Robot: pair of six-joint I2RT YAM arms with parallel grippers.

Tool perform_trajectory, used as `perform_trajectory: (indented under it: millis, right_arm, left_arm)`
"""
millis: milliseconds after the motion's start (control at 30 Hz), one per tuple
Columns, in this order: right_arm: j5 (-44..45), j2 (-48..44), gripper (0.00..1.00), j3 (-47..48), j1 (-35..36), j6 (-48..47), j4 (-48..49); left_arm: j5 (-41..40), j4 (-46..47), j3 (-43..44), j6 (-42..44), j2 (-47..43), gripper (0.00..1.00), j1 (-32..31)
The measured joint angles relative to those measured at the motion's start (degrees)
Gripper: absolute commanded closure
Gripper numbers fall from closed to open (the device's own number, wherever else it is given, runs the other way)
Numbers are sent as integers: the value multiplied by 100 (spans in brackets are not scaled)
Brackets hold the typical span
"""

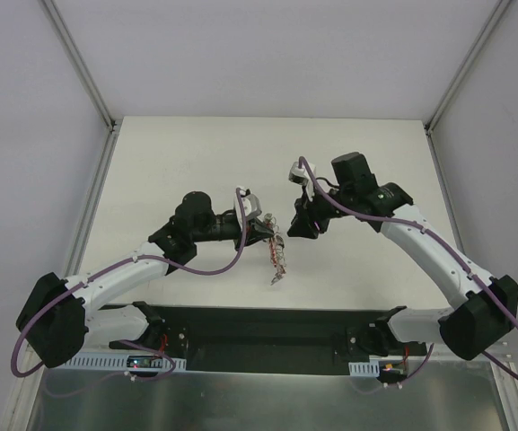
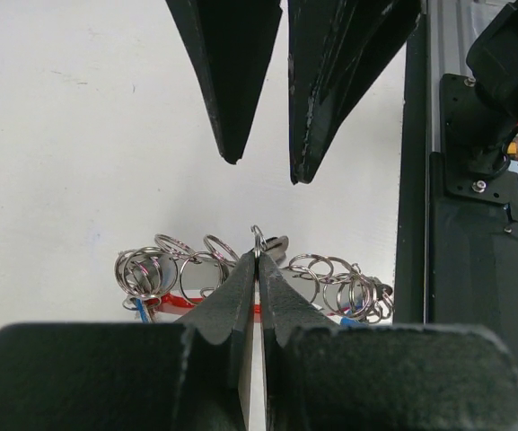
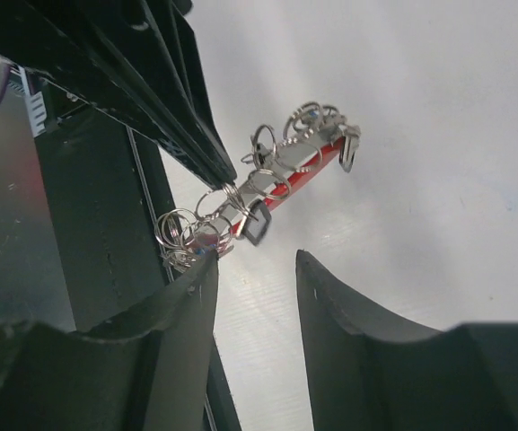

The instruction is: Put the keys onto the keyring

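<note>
My left gripper (image 2: 258, 256) is shut on one small silvery ring at the top of the keyring (image 2: 330, 283), a bunch of metal rings with a red tag (image 2: 173, 301) behind them. In the top view the keyring (image 1: 277, 259) hangs down from the left gripper (image 1: 266, 224) above the table. A squarish metal loop dangles from the bunch beside the red tag (image 3: 303, 180). My right gripper (image 3: 255, 260) stands open with nothing between its fingers, just short of the bunch. It faces the left gripper tip to tip, seen as right gripper (image 1: 300, 224).
The white table (image 1: 196, 162) stretches behind both arms, bounded by metal rails at left and right. A black base plate (image 1: 259, 328) with the arm mounts runs along the near edge, close under the hanging bunch.
</note>
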Motion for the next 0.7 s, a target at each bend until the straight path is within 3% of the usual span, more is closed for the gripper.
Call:
perform_trajectory:
  millis: [700]
  right_arm:
    - [-1392, 601, 59, 431, -24, -905, -544]
  left_arm:
    - [557, -131, 157, 17, -275, 100, -2]
